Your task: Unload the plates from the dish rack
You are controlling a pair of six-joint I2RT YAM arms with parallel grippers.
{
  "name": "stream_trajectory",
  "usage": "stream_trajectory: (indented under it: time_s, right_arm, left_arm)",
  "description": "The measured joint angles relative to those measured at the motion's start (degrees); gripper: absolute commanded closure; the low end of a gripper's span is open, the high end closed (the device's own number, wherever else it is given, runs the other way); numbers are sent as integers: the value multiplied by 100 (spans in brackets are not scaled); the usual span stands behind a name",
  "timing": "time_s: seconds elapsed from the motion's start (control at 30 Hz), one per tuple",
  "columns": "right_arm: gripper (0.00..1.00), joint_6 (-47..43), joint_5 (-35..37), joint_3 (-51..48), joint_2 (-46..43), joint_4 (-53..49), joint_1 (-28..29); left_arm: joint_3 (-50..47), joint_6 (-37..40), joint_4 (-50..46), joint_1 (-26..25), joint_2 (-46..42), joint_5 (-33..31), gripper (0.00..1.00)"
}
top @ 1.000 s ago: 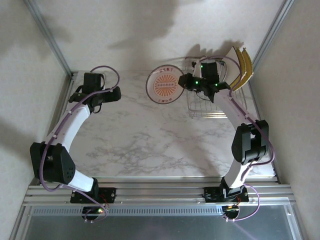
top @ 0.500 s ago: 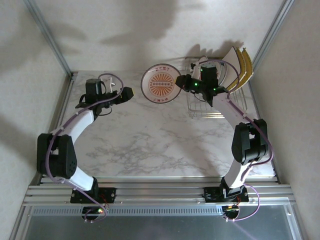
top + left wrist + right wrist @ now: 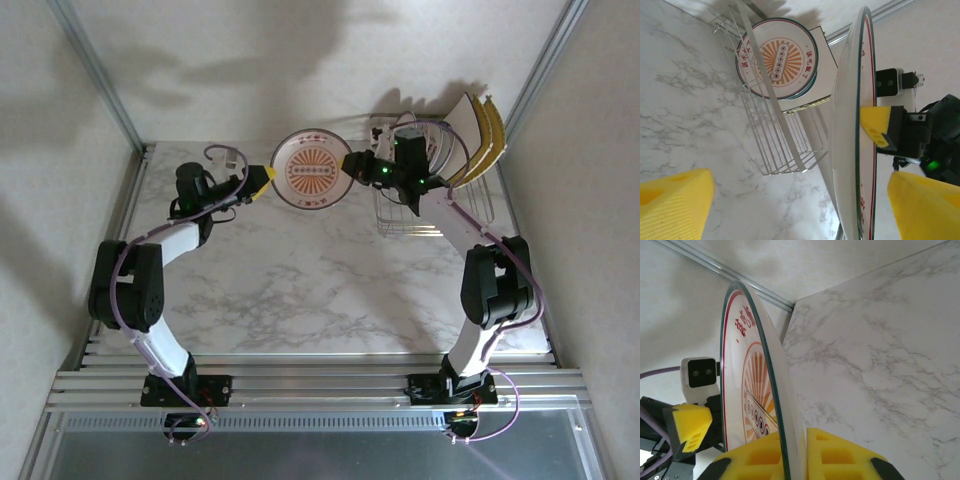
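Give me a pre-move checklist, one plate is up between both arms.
1. right gripper shut on the round plate at its rim: ok.
2. Round plate out of the dish rack, held roughly flat in the air to its left: ok.
3. left gripper open: ok.
4. Plate rim inside the left gripper's opening, seen from the left wrist: ok, though well off centre.
5. Left gripper touching the plate: cannot tell.
6. Rack emptied: not ok, several more round plates and the square plates sit in it.

Both arms stretched inward towards each other, left gripper (image 3: pixel 262 180) with jaws spread wide, right gripper (image 3: pixel 350 163) clamped on plate (image 3: pixel 311 170) rim
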Motion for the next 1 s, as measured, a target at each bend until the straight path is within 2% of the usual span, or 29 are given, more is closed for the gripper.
stream_trajectory:
  time_s: [0.13,0.27,0.37,0.57,0.73,1.0]
  right_arm:
    - [100,83,-48,52,179,90,109]
    - [100,125,-87,125,330,92,192]
    - [100,127,-87,201,404,101,247]
    - [100,26,-59,293,498,125,293]
    - [99,-98,118,348,518,26,350]
    - [83,-162,160,422,520,-140,356]
  left_arm:
    - [0,-243,197,-31,107,33,33]
    - [2,-393,343,-85,179,35,57]
    - [2,-457,380,-116,225,37,68]
    - [2,-597,317,-120,243,-55,98]
    - [-2,-544,205,-116,299,-162,100]
    - [-7,-498,129,-120,299,-179,100]
